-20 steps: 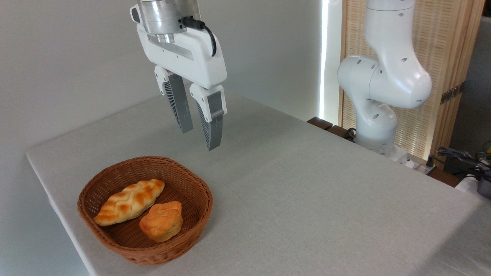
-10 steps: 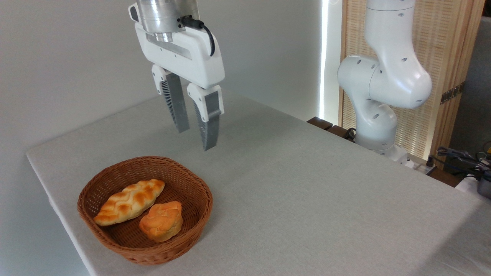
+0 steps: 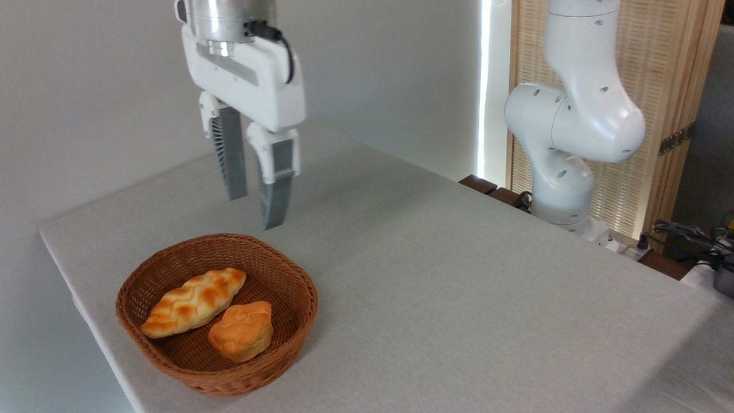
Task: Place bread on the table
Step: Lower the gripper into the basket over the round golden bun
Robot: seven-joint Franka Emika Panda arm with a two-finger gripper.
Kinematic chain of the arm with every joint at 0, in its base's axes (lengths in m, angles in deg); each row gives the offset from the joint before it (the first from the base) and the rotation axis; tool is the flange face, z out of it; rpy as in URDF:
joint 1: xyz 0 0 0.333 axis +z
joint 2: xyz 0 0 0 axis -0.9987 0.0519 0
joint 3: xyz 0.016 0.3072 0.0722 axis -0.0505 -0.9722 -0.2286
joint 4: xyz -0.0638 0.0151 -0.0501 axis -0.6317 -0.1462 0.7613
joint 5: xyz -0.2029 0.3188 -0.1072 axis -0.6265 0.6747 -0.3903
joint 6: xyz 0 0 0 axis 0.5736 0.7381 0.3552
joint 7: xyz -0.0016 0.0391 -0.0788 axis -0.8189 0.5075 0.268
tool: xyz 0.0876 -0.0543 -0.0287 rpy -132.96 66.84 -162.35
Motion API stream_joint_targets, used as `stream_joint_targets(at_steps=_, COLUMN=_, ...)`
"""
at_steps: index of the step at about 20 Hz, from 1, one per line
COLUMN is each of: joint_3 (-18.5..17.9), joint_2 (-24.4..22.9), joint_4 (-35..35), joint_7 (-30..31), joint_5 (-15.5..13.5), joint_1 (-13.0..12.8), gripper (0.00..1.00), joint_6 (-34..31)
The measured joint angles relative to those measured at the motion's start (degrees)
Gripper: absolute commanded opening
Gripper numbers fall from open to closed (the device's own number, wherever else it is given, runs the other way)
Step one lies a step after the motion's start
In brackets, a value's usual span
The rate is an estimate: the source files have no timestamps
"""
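The bread (image 3: 241,331), a small round orange-golden bun with a lumpy top, lies in the front right of a brown wicker basket (image 3: 172,355). The basket stands on the light grey table (image 3: 459,287) near its left front corner. My gripper (image 3: 256,211) hangs in the air above the basket's far rim, fingers pointing down. Its two grey fingers are wide apart, open, with nothing between them. The bun is well below and in front of the fingertips.
A longer braided golden-brown loaf (image 3: 192,301) lies beside the bun in the basket. The white arm base (image 3: 565,143) stands at the table's far right edge, with cables (image 3: 694,235) beyond it. The table's left edge runs close to the basket.
My gripper has moved left and slightly toward the basket, from above the bare table to above the basket's far rim. The bun and loaf have not moved.
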Motion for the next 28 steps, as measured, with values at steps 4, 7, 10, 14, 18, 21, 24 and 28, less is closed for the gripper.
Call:
stream_joint_targets(at_steps=4, joint_3=1.21, joint_2=1.48, joint_4=0.40, joint_7=0.01, joint_5=0.00, joint_1=-0.22, gripper=1.00, joint_6=2.54)
stream_joint_targets(at_steps=7, joint_3=1.26, joint_2=2.30, joint_4=2.07, joint_7=0.01, joint_5=0.00, joint_1=-0.31, gripper=1.00, joint_6=5.79)
stream_joint_targets(at_steps=10, joint_3=1.56, joint_2=3.27, joint_4=5.84, joint_7=-0.01, joint_5=0.00, joint_1=-0.33, gripper=1.00, joint_6=11.05)
stream_joint_targets(at_steps=14, joint_3=2.52, joint_2=4.35, joint_4=9.39, joint_7=-0.01, joint_5=0.00, joint_1=-0.38, gripper=1.00, joint_6=13.53)
stream_joint_targets(at_steps=18, joint_3=2.61, joint_2=5.49, joint_4=11.63, joint_7=-0.01, joint_5=0.00, joint_1=-0.34, gripper=1.00, joint_6=13.87)
stream_joint_targets(at_steps=21, joint_3=2.61, joint_2=6.46, joint_4=12.21, joint_7=-0.01, joint_5=0.00, joint_1=-0.31, gripper=1.00, joint_6=13.94)
stream_joint_targets(at_steps=24, joint_3=2.72, joint_2=7.64, joint_4=12.49, joint_7=-0.07, joint_5=0.02, joint_1=-0.34, gripper=1.00, joint_6=15.28)
stream_joint_targets(at_steps=28, joint_3=2.90, joint_2=8.69, joint_4=13.35, joint_7=-0.17, joint_5=0.04, joint_1=-0.41, gripper=1.00, joint_6=20.16)
